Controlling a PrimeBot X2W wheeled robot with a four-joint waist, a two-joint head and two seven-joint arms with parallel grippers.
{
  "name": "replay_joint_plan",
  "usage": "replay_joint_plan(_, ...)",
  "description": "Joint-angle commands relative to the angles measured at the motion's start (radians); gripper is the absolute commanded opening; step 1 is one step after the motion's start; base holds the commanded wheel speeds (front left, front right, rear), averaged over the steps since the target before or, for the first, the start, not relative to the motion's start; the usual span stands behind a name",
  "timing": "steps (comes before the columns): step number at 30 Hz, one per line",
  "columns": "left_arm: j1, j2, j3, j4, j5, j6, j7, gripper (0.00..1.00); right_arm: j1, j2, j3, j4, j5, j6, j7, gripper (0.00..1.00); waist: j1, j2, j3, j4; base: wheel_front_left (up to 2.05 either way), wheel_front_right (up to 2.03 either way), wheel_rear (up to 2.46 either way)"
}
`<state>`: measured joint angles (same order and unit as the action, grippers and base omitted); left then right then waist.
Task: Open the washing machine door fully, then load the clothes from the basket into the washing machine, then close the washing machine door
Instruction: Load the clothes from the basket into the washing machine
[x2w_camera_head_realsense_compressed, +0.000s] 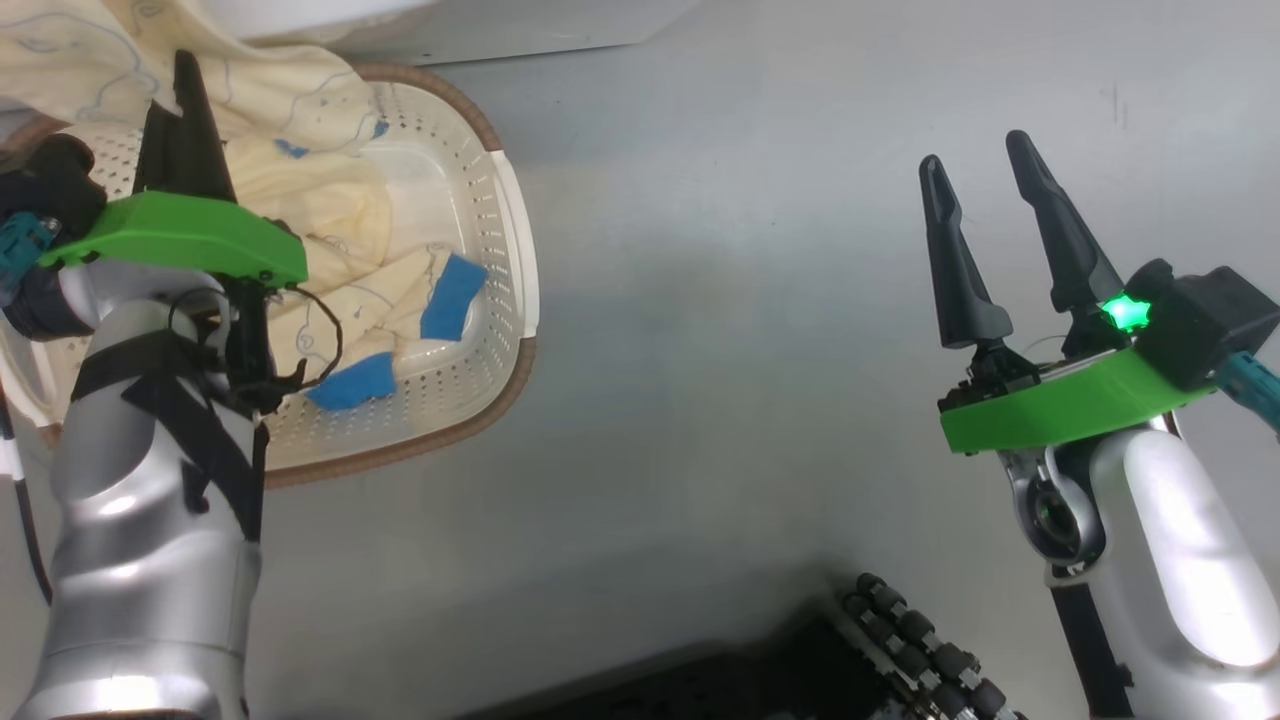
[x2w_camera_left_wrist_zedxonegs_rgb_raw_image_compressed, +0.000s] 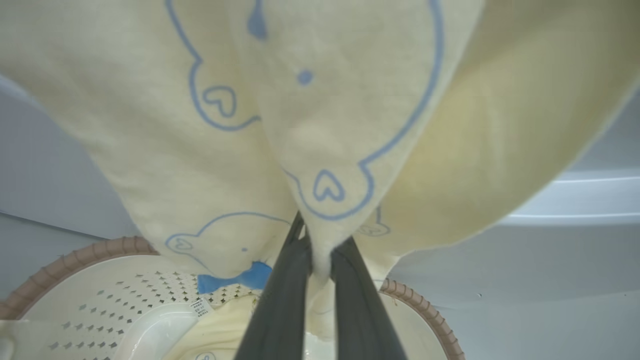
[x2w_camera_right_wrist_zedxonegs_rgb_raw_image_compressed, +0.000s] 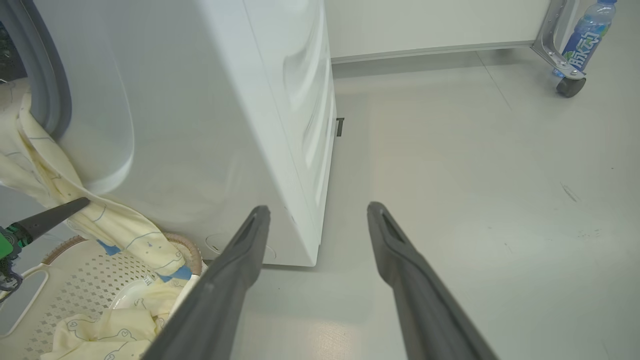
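The cream basket (x2w_camera_head_realsense_compressed: 487, 205) stands on the floor at the upper left, with pale yellow clothes (x2w_camera_head_realsense_compressed: 300, 110) and blue cloth pieces (x2w_camera_head_realsense_compressed: 452, 295) in it. My left gripper (x2w_camera_head_realsense_compressed: 185, 65) is above the basket, shut on the yellow fabric (x2w_camera_left_wrist_zedxonegs_rgb_raw_image_compressed: 320, 125), which is pinched between its fingertips (x2w_camera_left_wrist_zedxonegs_rgb_raw_image_compressed: 300, 245). In the right wrist view this fabric (x2w_camera_right_wrist_zedxonegs_rgb_raw_image_compressed: 50, 165) stretches from the grey gasket (x2w_camera_right_wrist_zedxonegs_rgb_raw_image_compressed: 47, 75) of the white washing machine (x2w_camera_right_wrist_zedxonegs_rgb_raw_image_compressed: 200, 100) down into the basket (x2w_camera_right_wrist_zedxonegs_rgb_raw_image_compressed: 65, 290). My right gripper (x2w_camera_head_realsense_compressed: 978, 155) hovers open over bare floor, holding nothing. The washing machine door is out of view.
A water bottle (x2w_camera_right_wrist_zedxonegs_rgb_raw_image_compressed: 585, 35) rests on a wheeled metal frame (x2w_camera_right_wrist_zedxonegs_rgb_raw_image_compressed: 570, 85) at the far right. My own dark wheeled base (x2w_camera_head_realsense_compressed: 900, 640) lies at the bottom of the head view. Grey floor (x2w_camera_right_wrist_zedxonegs_rgb_raw_image_compressed: 475, 175) spreads to the right of the machine.
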<state>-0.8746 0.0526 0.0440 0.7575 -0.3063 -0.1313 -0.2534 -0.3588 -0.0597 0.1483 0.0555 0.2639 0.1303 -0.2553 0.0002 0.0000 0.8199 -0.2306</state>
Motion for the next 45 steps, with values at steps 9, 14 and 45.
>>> replay_joint_plan(9, 0.056, 0.015, 0.039, -0.133, -0.002, 0.002, -0.008, 0.0, 0.019, 0.001, 0.003, -0.019, 0.002, 0.0, -0.006, 1.0, -0.0002, 0.0, -0.037, 0.029, 0.0, 0.0, 0.0)
replay_joint_plan(14, 0.114, 0.006, 0.025, -0.194, 0.001, 0.002, -0.008, 0.0, 0.022, 0.003, 0.003, -0.017, 0.004, 0.0, -0.006, 1.0, -0.0002, 0.0, -0.061, 0.044, 0.0, 0.0, 0.0)
replay_joint_plan(45, -0.014, 0.156, -0.014, -0.466, 0.085, 0.076, 0.221, 0.0, 0.078, 0.009, 0.052, 0.013, 0.07, 0.0, -0.006, 1.0, -0.0002, 0.0, -0.175, -0.022, 0.0, 0.0, 0.0)
